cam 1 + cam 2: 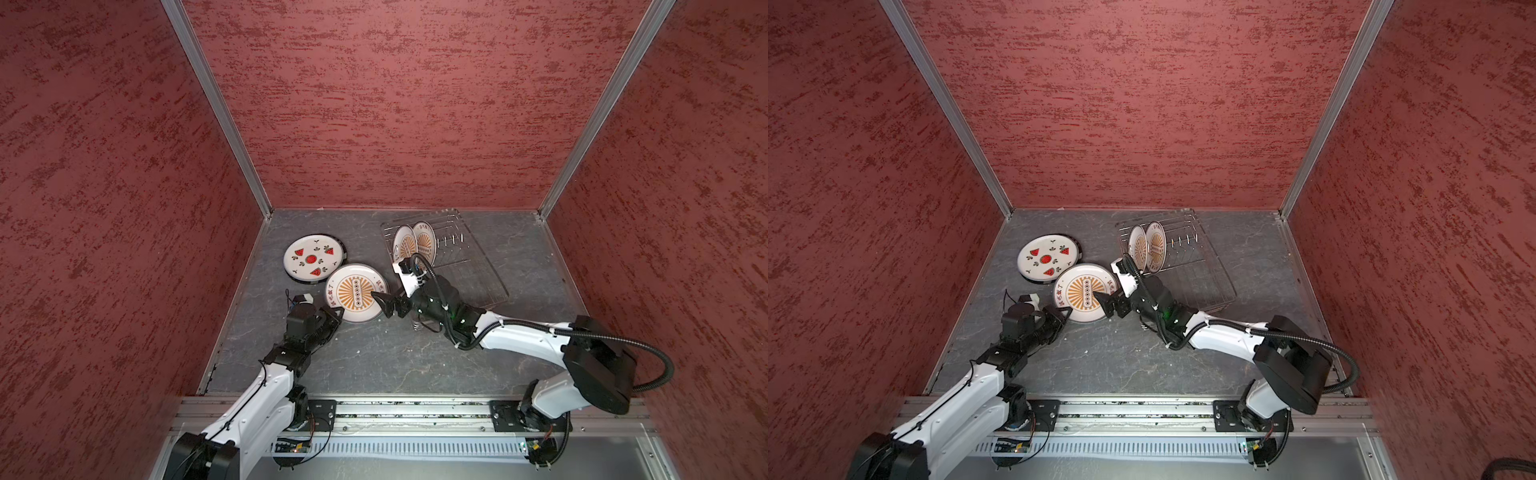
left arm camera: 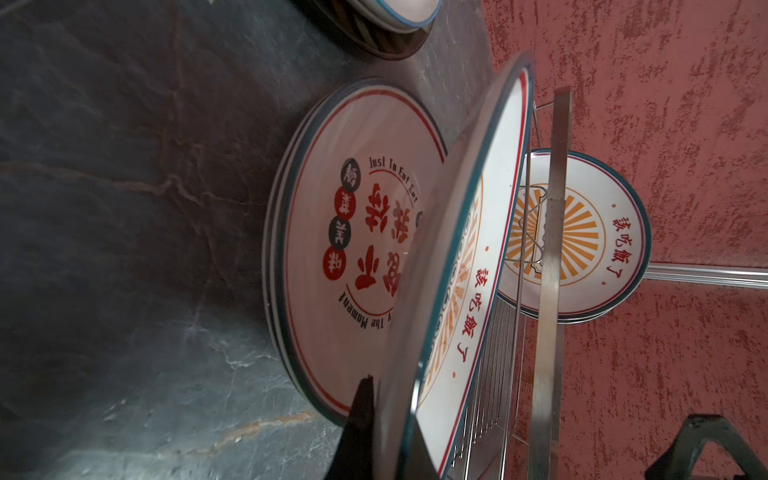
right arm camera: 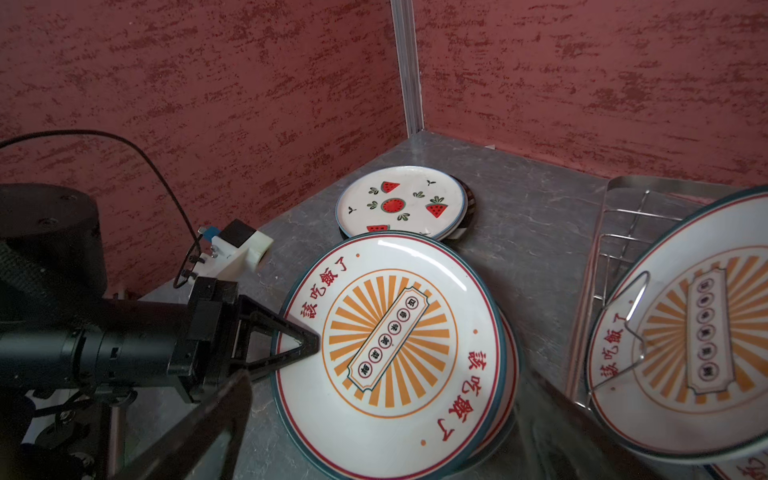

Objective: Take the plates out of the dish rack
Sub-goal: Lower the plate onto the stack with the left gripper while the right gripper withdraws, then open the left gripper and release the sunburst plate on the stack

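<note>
Black left gripper (image 3: 311, 345) has its fingers pinched together on the rim of the white round ceramic plate with the orange sunburst print (image 3: 390, 332), holding it tilted over the red-character white plate (image 2: 353, 232) lying flat just below them. That one-edge pinch is the worry: the glazed rim could slide out and crack down onto the stack. Opposite, the right gripper (image 1: 382, 305) stands wide apart, its fingers hovering above the plate without gripping; lowering now could catch one. Beyond those fingers, two sunburst plates (image 1: 415, 245) stand in the silver wire dish rack (image 1: 478, 266).
</note>
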{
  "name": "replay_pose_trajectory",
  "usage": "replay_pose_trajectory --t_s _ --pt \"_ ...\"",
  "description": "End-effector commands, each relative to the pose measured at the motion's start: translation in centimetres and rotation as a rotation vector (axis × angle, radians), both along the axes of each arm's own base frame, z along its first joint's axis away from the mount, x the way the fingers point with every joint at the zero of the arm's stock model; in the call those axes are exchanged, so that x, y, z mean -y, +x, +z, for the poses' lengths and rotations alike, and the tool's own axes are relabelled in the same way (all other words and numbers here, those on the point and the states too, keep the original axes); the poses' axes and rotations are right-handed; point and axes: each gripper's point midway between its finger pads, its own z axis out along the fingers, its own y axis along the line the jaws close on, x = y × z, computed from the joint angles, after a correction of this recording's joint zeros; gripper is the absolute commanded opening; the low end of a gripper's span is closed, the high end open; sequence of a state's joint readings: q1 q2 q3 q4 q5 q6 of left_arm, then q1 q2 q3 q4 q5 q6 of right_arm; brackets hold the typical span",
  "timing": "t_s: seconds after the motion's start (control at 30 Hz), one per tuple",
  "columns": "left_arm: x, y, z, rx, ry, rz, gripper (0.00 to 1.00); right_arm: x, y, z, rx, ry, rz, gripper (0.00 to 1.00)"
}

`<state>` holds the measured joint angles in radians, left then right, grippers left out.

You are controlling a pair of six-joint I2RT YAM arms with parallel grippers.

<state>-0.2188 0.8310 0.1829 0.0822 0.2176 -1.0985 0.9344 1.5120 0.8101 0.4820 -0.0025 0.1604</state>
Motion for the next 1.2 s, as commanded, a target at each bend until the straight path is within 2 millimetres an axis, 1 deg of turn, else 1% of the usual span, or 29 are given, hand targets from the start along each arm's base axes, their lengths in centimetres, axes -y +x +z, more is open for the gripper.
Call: replay_pose_trajectory --t_s 0.0,0.1,0.13,0.23,0.3,0.43,0.5,0.6,0.63,0.8,0.87,0.93,0.97,1.07,1.1,1.17 --pt "0.7 1.4 2.7 0.067 -0.057 -0.010 0.00 -0.3 -0.4 1.2 0.050 -0.008 0.031 0.99" --pt "0.9 1.6 2.0 0.025 -0.063 -0.011 0.00 -0.2 0.2 0.6 0.049 -0.031 0.005 0.99" --pt "0.9 1.7 1.9 0.015 -0.065 -0.012 0.00 -0.4 0.1 0.7 0.045 -0.030 0.014 0.99" --pt "1.3 2.0 1.2 -0.011 -0.074 -0.024 0.00 -1.2 -1.2 1.0 0.036 -0.010 0.098 0.99" --pt "1.5 2.1 1.0 -0.023 -0.081 -0.033 0.00 -1.4 -1.7 1.1 0.034 -0.004 0.132 0.99" --pt "1.0 2.3 0.2 -0.049 -0.074 0.003 0.01 -1.2 -1.9 1.0 0.045 -0.014 0.137 0.99" --pt "0.8 2.3 0.1 -0.056 -0.071 0.013 0.03 -1.2 -1.6 0.6 0.039 -0.031 0.123 0.99" --pt "0.6 2.4 0.0 -0.060 -0.061 0.025 0.11 -1.4 -1.2 0.0 0.030 -0.051 0.114 0.99" --pt "0.6 2.5 -0.1 -0.061 -0.057 0.026 0.12 -1.5 -1.2 -0.1 0.024 -0.052 0.115 0.99" --pt "0.8 3.0 -0.9 -0.097 -0.042 0.012 0.14 -1.6 -1.2 -0.3 0.016 -0.057 0.117 0.99" --pt "0.8 3.0 -1.5 -0.113 -0.054 0.026 0.17 -1.6 -1.1 -0.3 0.015 -0.054 0.113 0.99" --pt "0.5 3.1 -1.8 -0.118 -0.039 0.042 0.26 -1.5 -1.2 -0.4 0.018 -0.055 0.113 0.99" --pt "0.3 3.2 -1.9 -0.122 -0.025 0.047 0.28 -1.5 -1.1 -0.3 0.020 -0.053 0.111 0.99" --pt "-0.5 3.2 -1.8 -0.121 -0.003 0.073 0.37 -1.5 -1.1 -0.4 0.019 -0.053 0.109 0.99" --pt "-0.6 3.2 -1.7 -0.116 0.000 0.078 0.42 -1.5 -1.1 -0.4 0.020 -0.054 0.109 0.99" --pt "-0.8 3.1 -1.6 -0.111 0.007 0.088 0.47 -1.3 -1.0 -0.4 0.021 -0.055 0.101 0.99"
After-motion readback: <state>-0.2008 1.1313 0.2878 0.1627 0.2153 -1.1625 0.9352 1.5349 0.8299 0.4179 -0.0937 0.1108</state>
